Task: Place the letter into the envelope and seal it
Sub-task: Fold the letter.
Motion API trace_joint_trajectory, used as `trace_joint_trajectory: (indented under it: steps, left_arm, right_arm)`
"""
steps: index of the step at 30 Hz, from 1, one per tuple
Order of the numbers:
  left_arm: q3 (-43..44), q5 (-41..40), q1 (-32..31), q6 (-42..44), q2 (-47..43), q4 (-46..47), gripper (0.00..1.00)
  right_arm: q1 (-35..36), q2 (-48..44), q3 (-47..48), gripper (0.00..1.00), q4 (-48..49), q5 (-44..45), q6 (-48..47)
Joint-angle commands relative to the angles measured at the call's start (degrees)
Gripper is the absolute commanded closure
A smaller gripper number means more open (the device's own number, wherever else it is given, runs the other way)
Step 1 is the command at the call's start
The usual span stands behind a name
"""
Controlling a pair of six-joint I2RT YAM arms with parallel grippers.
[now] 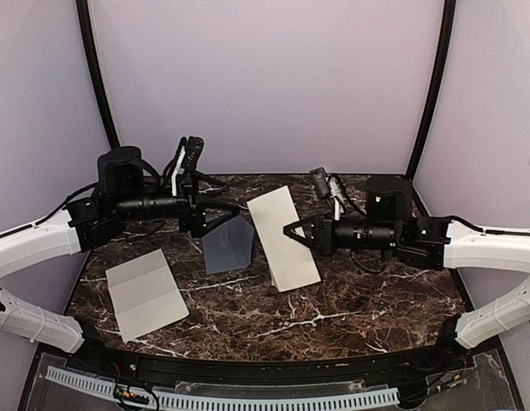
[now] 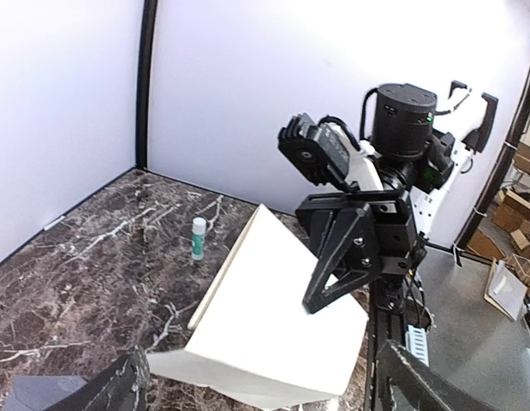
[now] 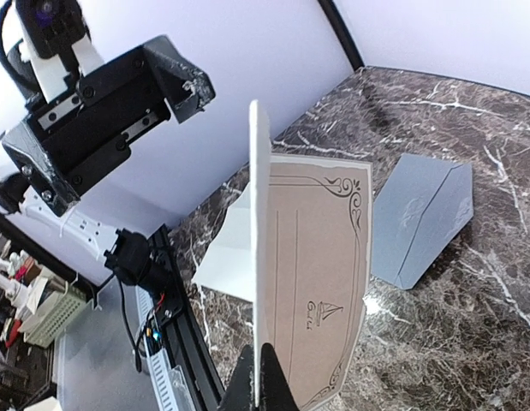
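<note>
One other pale sheet (image 1: 146,293) flat near tabletop (image 1: 333,300) near-left corner. One letter (image 1: 294,261) held up on edge, mid-tabletop. Right arm (image 1: 479,244) jaws pinch it shut. One envelope (image 1: 228,244) just left of letter. Left arm (image 1: 33,244) jaws wide apart, holding nothing. One glue stick (image 2: 198,237) upright.

The marble table (image 1: 333,308) bears the envelope (image 1: 228,244), a creased cream sheet (image 1: 146,294) (front left) and an upright glue stick (image 2: 198,237).

This looks like a robotics lab cell: plain pale walls (image 1: 265,77) box in a marble-patterned table (image 1: 359,300). A slotted cable duct (image 1: 247,399) lines its near edge. Cardboard boxes (image 2: 515,210) clutter the room beyond.
</note>
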Motion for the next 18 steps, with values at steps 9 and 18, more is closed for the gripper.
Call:
trace_joint_trajectory:
  steps: [9,18]
  left_arm:
    - [-2.11,10.64,0.14,-7.39,4.22,12.13,0.16]
    - [-1.43,12.06,-1.30,-9.39,7.21,11.84,0.24]
  right_arm:
    - [1.73,-3.90,-3.47,1.00,21.19,10.63,4.69]
    - [7.84,2.34,2.96,1.00,20.85,12.16,-1.54]
